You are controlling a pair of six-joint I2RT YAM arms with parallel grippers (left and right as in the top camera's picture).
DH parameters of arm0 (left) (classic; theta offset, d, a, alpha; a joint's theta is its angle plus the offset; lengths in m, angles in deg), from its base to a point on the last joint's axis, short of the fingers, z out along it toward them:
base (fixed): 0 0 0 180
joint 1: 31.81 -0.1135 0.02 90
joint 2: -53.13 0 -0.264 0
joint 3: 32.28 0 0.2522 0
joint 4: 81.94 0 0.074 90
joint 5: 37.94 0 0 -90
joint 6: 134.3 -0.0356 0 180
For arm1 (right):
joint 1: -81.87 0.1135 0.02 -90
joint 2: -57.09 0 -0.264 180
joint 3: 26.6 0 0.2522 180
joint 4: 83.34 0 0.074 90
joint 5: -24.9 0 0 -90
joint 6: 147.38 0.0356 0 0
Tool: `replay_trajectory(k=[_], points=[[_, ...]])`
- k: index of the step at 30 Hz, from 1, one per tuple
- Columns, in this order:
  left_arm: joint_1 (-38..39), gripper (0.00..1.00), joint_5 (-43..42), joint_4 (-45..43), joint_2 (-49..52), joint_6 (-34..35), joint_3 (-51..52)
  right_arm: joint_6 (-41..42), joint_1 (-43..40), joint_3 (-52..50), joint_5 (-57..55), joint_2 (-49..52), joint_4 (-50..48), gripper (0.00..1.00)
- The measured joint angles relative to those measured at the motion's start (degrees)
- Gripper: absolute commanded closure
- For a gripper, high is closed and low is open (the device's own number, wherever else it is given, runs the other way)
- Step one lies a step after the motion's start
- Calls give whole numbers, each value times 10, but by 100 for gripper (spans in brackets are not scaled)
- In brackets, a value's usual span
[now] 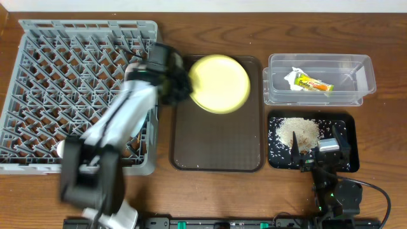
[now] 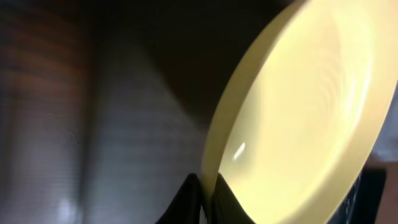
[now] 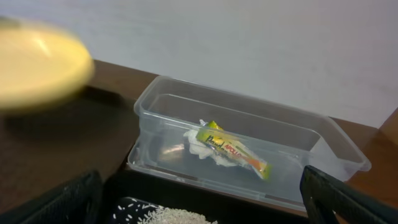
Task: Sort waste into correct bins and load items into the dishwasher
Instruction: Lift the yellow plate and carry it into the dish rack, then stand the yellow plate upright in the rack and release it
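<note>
1. Left pincer [image 1: 181, 81] is closed tight on the left rim of the yellow plate [image 1: 220, 83]. Thin edge grip only, one finger on each face in the wrist view.
2. Plate is off the desk and tilted, over the far end of the brown tray [image 1: 216, 149], just right of the dish rack [image 1: 89, 24].
3. Right pincer [image 1: 317, 145] is spread wide and holds nothing. It sits over the black tray [image 1: 343, 121] with the rice [image 1: 299, 130], near right.
4. Wrapper [image 1: 315, 83] and white paper [image 1: 294, 76] are in the clear tub [image 1: 356, 70], far right.
5. Risk: the plate's weight hangs to one side of the grip, so a fast swing could rotate or slip it.
6. Risk: a low carry leftward clips the rack's right wall.
7. Risk: released flat on the peg tips, it lies on top instead of standing between pegs.
</note>
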Motion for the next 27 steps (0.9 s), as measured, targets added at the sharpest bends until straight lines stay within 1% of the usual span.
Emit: replay_trajectory(k=[1,5,8,10,14,16,22,27], points=[[-19,92,22,22,-45,-14,-1,0,0,0,0,0,0,1],[-82,92,118,85,-160,-62,-7,0,0,0,0,0,0,1],[-128,92,215,125,-210,-102,-7,0,0,0,0,0,0,1],[-155,92,281,133,-224,-131,-7,0,0,0,0,0,0,1],[-184,92,388,136,-225,-172,-1,0,0,0,0,0,0,1],[-195,92,429,121,-218,-188,8,0,0,0,0,0,0,1],[-223,92,479,40,-181,-245,12,0,0,0,0,0,0,1],[-236,92,494,12,-158,-297,12,0,0,0,0,0,0,1]])
